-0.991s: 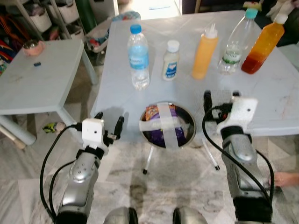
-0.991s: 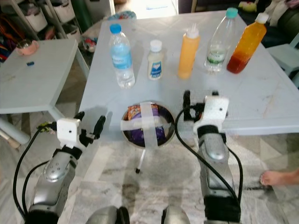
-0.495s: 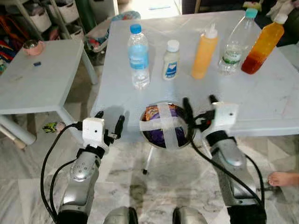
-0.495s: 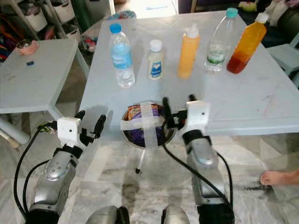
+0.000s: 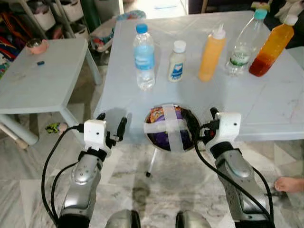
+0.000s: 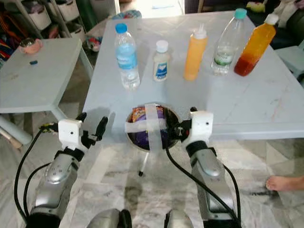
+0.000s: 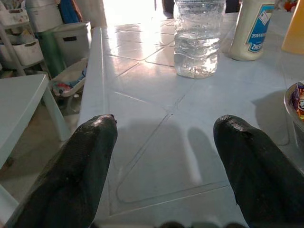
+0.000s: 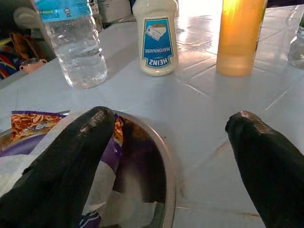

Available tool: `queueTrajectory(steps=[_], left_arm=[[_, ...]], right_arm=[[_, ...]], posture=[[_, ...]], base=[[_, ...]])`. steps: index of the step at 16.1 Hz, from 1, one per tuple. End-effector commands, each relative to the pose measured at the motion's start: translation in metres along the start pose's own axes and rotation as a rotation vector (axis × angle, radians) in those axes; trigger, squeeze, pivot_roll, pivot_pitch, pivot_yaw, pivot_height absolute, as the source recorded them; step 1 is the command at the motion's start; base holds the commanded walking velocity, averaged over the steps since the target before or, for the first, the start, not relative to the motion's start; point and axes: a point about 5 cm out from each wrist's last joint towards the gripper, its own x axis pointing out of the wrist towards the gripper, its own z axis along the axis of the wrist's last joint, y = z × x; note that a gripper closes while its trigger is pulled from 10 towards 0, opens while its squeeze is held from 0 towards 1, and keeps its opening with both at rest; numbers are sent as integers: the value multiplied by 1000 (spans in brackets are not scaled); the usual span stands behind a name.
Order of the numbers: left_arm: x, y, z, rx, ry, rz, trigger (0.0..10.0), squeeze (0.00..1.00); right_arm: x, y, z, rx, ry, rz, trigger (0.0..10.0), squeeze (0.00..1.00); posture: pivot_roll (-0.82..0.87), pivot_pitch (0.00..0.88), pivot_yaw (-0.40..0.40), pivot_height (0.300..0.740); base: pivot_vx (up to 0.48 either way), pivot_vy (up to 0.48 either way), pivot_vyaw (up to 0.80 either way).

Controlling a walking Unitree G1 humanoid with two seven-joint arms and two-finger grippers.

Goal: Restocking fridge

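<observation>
A metal bowl (image 5: 171,127) sits at the near edge of the pale blue table (image 5: 266,104); it holds purple snack packets under crossed white tape. Behind it stand a water bottle (image 5: 144,57), a mayonnaise bottle (image 5: 176,61), an orange squeeze bottle (image 5: 211,53), a clear bottle with a teal cap (image 5: 242,42) and an orange juice bottle (image 5: 273,45). My right gripper (image 5: 205,127) is open at the bowl's right side. In the right wrist view one finger (image 8: 71,156) hangs over the bowl (image 8: 156,156), the other over the table. My left gripper (image 5: 112,124) is open, left of the bowl, above the table edge (image 7: 142,156).
A low white side table (image 5: 42,80) with a small pink bowl (image 5: 35,46) stands to the left. Shelves with bins line the back left. A table leg (image 5: 151,164) shows under the near edge. A person's foot (image 5: 289,183) rests on the floor at the right.
My right gripper swung left from the bowl's right side toward the bowl and now sits at its right rim. The left arm has not moved.
</observation>
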Motion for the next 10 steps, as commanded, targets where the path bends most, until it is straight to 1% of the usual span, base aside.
queueTrajectory(steps=[1,5,10], left_arm=[[1,1,0,1,3,-5,10000,0],[1,1,0,1,3,-6,10000,0],[1,0,0,1,4,-10,10000,0]], right_arm=[[-2,2,4,5,-10,4,10000,0],[-8,5,0,3,17,6,10000,0],[-13,0,-5,6,47,-29,10000,0]], posture=[[-33,87,78,740],[-32,88,76,740],[-35,89,79,740]], base=[[0,0,0],[0,0,0],[0,0,0]])
